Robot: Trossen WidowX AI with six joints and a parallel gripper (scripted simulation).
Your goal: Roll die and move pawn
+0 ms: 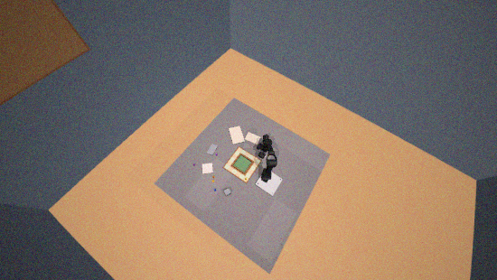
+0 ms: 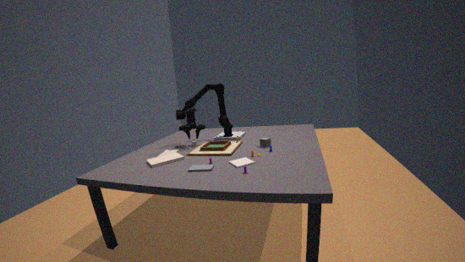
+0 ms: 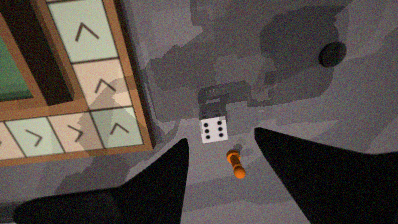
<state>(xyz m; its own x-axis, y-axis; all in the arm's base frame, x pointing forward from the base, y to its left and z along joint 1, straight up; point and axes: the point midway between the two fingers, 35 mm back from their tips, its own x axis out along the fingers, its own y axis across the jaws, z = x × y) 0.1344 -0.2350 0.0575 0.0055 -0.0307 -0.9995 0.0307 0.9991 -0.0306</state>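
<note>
The white die (image 3: 214,129) (image 2: 194,143) lies on the table beside the board (image 1: 230,169) (image 2: 195,153) (image 3: 120,129), its top face showing two rows of three pips. My gripper (image 3: 220,138) (image 2: 193,139) is open, pointing down above the die, with one fingertip on either side of it in the wrist view and nothing held. The green dice tray (image 1: 243,163) (image 2: 216,146) (image 3: 9,75) is in the board's middle, without a die in it. An orange pawn (image 2: 237,139) (image 1: 246,179) is on the table beside the board, near the die.
An orange pawn-like piece (image 3: 235,162) is between the fingertips' lines, close to the die. A black round thing (image 3: 332,54) is farther off. Pale slabs (image 1: 236,135) (image 2: 165,159), a grey cube (image 1: 227,191) (image 2: 265,142), a blue piece (image 2: 270,149) and purple pieces (image 2: 245,170) are around the board.
</note>
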